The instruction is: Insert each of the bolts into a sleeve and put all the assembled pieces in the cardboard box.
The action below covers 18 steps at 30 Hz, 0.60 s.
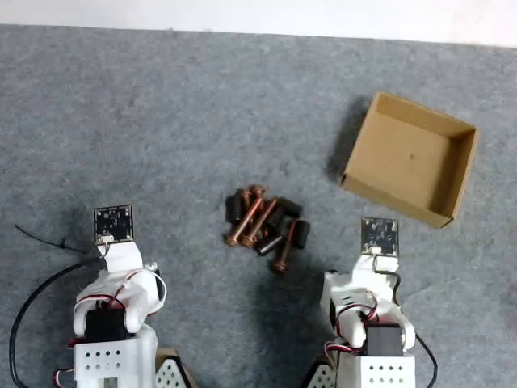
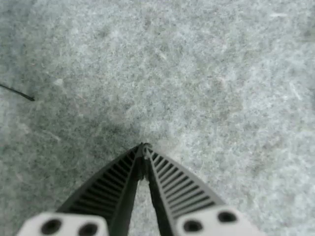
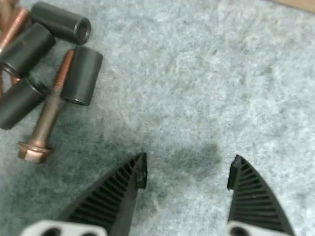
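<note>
1. My left gripper [image 2: 142, 147] hangs low over bare grey felt [image 2: 206, 73]. Its two ribbed fingers are pressed together at the tips and pinch nothing.
2. My right gripper [image 3: 188, 169] stands over the same felt with its fingers spread wide. It holds nothing, and only the mat shows in the gap.
3. Seen from above, the copper-coloured bolts [image 1: 252, 217] and black sleeves [image 1: 292, 234] lie jumbled in one heap at mid-table. The heap sits between my left arm [image 1: 113, 279] and my right arm [image 1: 371, 303], a little ahead of both.
4. From my right wrist, the heap's near edge lies close to one spread finger. A single bolt [image 3: 47, 115] rests flat there, its flanged head nearest the gripper. Its shank runs alongside one sleeve [image 3: 81, 74], touching it but not inside it.
5. Three more sleeves lie beside that pair. Further bolt shanks poke out behind them, too crowded for me to tell how they lie.
6. The cardboard box [image 1: 404, 158] sits open-topped beyond my right arm on the far right of the table. It is turned at an angle and well apart from the heap.
7. A thin black strand [image 1: 40, 238] lies on the felt beside my left arm.
</note>
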### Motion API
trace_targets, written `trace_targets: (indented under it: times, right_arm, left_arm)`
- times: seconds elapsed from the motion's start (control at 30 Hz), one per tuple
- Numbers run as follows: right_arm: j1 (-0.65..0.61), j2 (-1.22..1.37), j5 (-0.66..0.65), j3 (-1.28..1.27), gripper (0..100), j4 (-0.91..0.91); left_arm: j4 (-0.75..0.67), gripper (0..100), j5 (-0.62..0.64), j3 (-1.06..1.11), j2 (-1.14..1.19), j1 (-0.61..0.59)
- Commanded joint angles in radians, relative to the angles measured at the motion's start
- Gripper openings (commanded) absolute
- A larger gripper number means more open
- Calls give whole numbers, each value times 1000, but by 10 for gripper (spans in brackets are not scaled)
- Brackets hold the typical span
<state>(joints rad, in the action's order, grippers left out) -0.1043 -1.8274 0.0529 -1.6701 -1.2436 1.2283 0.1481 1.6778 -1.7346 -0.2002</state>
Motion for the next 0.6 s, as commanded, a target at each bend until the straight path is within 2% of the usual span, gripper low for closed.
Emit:
trace_targets:
  times: [0.0,0.2,0.37,0.43,0.5,0.57]
  right_arm:
    - [-30,-12,8,-160,245,-5]
    - [-33,-12,9,-160,245,-5]
    - [-31,-12,9,-160,245,-5]
    - [-30,-12,6,-160,245,-5]
    - [-30,-12,6,-160,245,-5]
    - [-30,-12,6,-160,245,-5]
  left_arm:
    - [5,7,-11,22,-8,-10]
    - [40,7,-14,-13,-10,-50]
    - [-110,6,-15,-236,-10,-203]
    - [-167,7,-80,-329,-10,-289]
    - [-230,5,-149,-423,-7,-294]
    - [-253,5,-155,-521,1,-257]
